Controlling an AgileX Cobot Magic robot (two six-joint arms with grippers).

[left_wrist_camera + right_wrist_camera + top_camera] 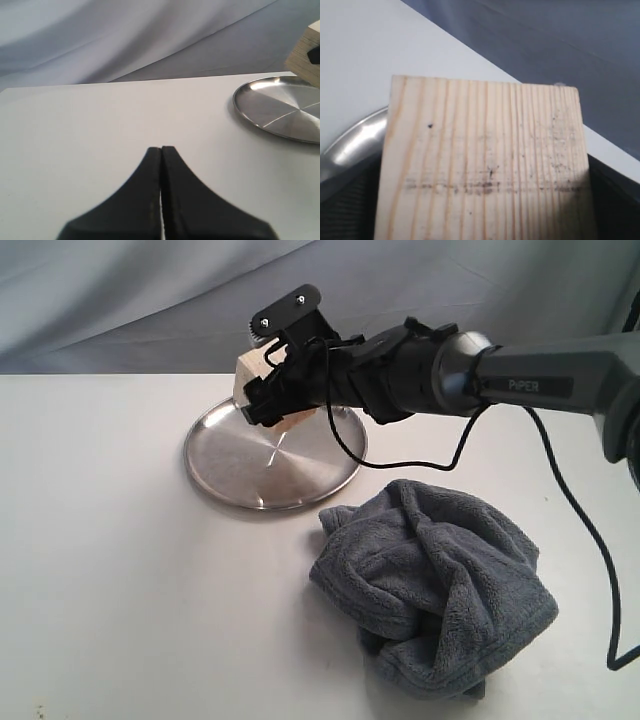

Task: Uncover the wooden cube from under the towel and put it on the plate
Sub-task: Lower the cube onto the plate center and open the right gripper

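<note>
Far left, the left gripper is held nearly level well above the bare white table, its two black fingers pressed flat together with nothing between them. Moving right, the plate sits on the table: round, shiny steel, light streaking across its brushed face. Over its far side is the wooden cube, pale with fine grain lines, clamped in the right gripper. The black fingers squeeze it from opposite sides. The right wrist camera sees the cube's grained face filling the gap between them, with the plate's rim glinting behind it. Whether the cube's lower edge touches the steel, I cannot tell. The right arm stretches in from the right edge, a black cable looping under it. Further right and nearer the camera, the towel lies in a crumpled dark grey heap on the table, just beside the plate's rim and apart from the cube.
</note>
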